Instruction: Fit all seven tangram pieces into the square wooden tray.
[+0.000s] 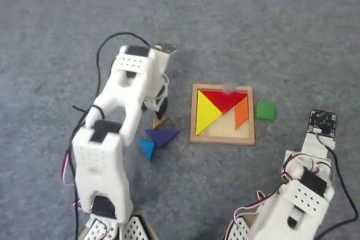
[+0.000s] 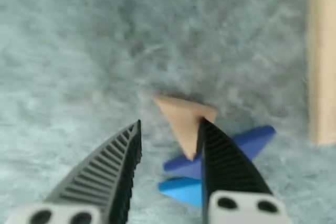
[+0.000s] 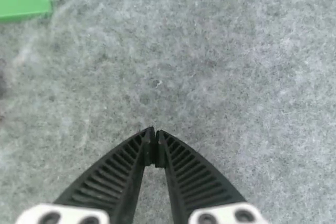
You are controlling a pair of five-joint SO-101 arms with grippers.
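While tray holds three, four pieces (loose)

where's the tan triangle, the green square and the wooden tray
tan triangle [image 2: 181, 115]: left wrist view, middle of its top face
green square [image 1: 265, 110]: high view, centre of its top face
wooden tray [image 1: 224, 133]: high view, bare wood floor below the coloured pieces

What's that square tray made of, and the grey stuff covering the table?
The square pale-tan tray looks like bare wood: matte, light-coloured, with a raised rim. The grey table covering seems felt or thin carpet: fuzzy, mottled fibres.
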